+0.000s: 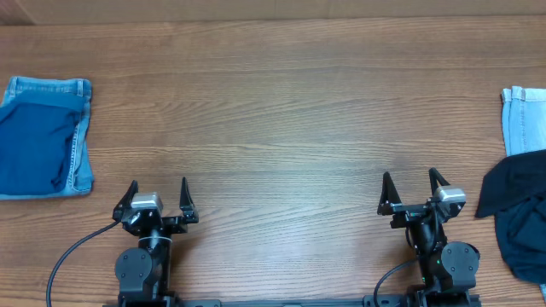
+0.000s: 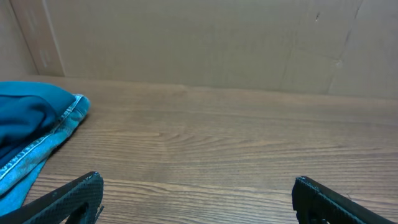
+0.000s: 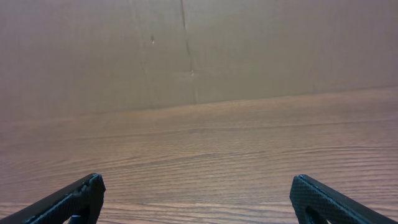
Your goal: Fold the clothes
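Observation:
The clothes, a crumpled heap of very dark navy fabric, lie at the table's right edge in the overhead view and run partly out of frame. My right gripper stands open just left of the heap, not touching it, nothing between its fingers. My left gripper stands open near the front left, also holding nothing. In the left wrist view the left gripper has its jaws wide apart over bare wood. The right wrist view shows the right gripper the same way, with the dark heap out of its sight.
A folded blue denim garment lies flat at the far left, its edge showing in the left wrist view as blue denim. A pale denim piece lies at the right edge behind the dark heap. A brown wall backs the wooden table.

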`<action>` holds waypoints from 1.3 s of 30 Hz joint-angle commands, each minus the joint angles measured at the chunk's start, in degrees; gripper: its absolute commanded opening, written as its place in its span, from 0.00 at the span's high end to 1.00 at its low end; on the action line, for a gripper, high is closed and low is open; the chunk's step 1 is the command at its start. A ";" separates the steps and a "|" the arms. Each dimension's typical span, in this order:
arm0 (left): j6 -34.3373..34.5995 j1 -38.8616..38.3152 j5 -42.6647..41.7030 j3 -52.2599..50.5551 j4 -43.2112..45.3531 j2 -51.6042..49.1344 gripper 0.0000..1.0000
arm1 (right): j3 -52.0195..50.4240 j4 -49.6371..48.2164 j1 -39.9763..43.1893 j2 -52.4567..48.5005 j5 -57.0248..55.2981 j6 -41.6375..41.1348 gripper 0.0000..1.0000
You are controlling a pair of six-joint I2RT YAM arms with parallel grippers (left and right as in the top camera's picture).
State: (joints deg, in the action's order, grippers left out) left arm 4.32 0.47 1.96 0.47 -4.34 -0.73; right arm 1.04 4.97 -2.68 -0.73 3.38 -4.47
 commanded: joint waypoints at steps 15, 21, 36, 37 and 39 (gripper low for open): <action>-0.02 0.35 -0.48 -0.20 1.01 0.42 0.00 | -0.57 -0.33 -0.26 0.50 -0.79 -1.49 0.00; 6.62 0.35 -0.50 -0.09 0.57 0.42 0.00 | 2.14 3.93 -0.20 -0.42 -5.75 -8.00 0.00; 7.67 0.35 -0.81 37.33 -30.69 -22.56 0.00 | 52.19 38.29 2.97 -48.19 -9.64 -7.43 0.00; 7.41 0.35 -2.19 39.50 -32.04 -25.33 0.00 | 54.80 39.78 3.39 -51.17 -9.33 -7.32 0.00; 5.77 0.35 -6.29 43.17 -33.29 -31.23 0.00 | 58.86 40.83 4.44 -55.95 -9.33 -5.31 0.00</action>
State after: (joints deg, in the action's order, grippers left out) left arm 11.94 0.47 0.80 38.35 -36.60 -25.63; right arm 54.35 45.28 0.51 -52.69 -6.85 -11.68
